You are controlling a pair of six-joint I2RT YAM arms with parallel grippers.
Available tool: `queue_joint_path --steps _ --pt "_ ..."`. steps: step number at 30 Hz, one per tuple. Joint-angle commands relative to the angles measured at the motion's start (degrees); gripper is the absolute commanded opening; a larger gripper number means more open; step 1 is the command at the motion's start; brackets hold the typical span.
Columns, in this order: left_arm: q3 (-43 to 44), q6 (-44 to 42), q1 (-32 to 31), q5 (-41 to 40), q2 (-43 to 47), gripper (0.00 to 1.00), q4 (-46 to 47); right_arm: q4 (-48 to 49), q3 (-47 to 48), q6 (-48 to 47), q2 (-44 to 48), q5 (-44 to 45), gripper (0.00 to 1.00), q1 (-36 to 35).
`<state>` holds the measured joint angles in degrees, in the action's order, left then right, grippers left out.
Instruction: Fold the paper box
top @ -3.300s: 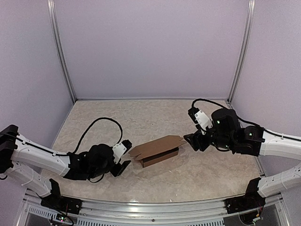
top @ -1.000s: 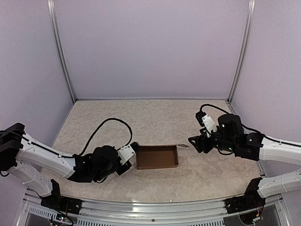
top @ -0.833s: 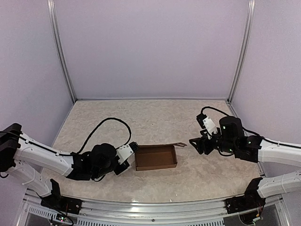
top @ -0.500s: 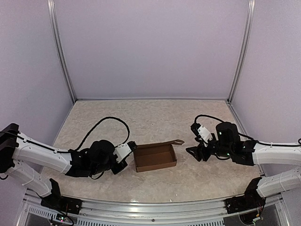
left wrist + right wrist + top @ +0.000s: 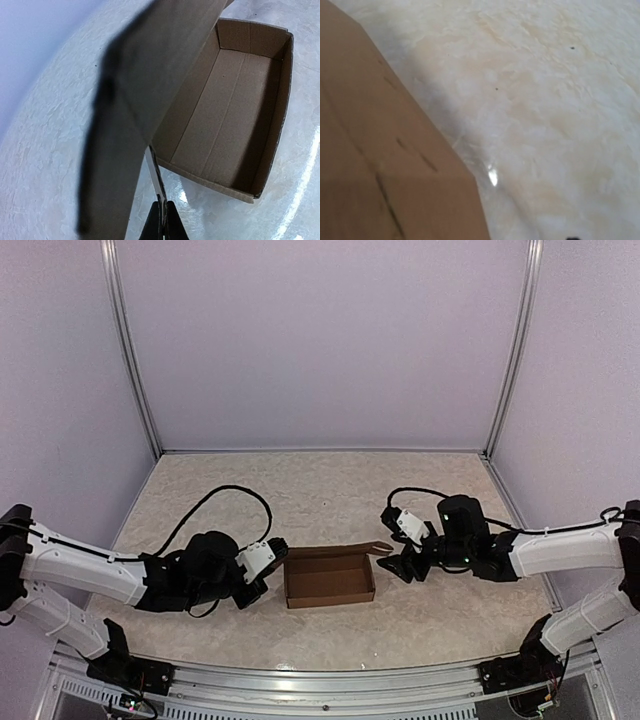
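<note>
The paper box (image 5: 330,580) stands as an open brown tray in the middle of the table. My left gripper (image 5: 279,554) is at its left end, shut on the thin edge of a raised flap (image 5: 156,172). In the left wrist view the black fingertips (image 5: 163,205) pinch that edge, and the box's hollow inside (image 5: 225,115) lies beyond. A small tab (image 5: 376,546) sticks out at the far right corner. My right gripper (image 5: 393,566) hovers just right of the box, open, holding nothing. Its wrist view shows only a cardboard panel (image 5: 380,165) on the left, and the fingers are out of frame.
The marbled beige tabletop (image 5: 330,495) runs back to the lilac walls, with metal posts (image 5: 135,370) in the corners. A metal rail (image 5: 320,675) lines the near edge between the arm bases. Black cables loop over both arms.
My right gripper has come down and to the left, close to the box's right end. The box has shifted slightly left and my left gripper has shut on its flap.
</note>
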<state>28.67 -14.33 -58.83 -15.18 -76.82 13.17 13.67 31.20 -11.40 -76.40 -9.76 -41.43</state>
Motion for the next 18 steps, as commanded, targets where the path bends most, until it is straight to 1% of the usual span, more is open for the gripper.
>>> queue_joint_path --steps 1,3,7,12,15,18 --pt "0.7 0.4 0.5 1.6 1.3 0.0 -1.1 3.9 1.9 -2.6 -2.1 -3.0 0.68 0.6" --pt "0.5 0.4 0.6 1.6 1.4 0.0 -1.0 4.0 2.3 -2.4 -2.5 -3.8 0.63 0.6" --pt "0.2 0.5 0.8 1.7 1.5 0.0 -0.6 3.6 2.5 -2.3 -2.8 -5.0 0.46 0.6" --pt "0.0 0.5 0.9 1.6 2.0 0.0 -0.5 2.7 2.0 -1.8 -2.8 -4.5 0.42 0.6" --pt "0.0 0.9 1.1 1.5 2.4 0.0 -0.4 2.6 1.4 -1.3 -2.5 -4.4 0.35 0.6" --pt "0.0 1.2 1.4 1.4 3.1 0.0 -0.4 3.0 0.8 -0.4 -2.0 -4.4 0.34 0.6"
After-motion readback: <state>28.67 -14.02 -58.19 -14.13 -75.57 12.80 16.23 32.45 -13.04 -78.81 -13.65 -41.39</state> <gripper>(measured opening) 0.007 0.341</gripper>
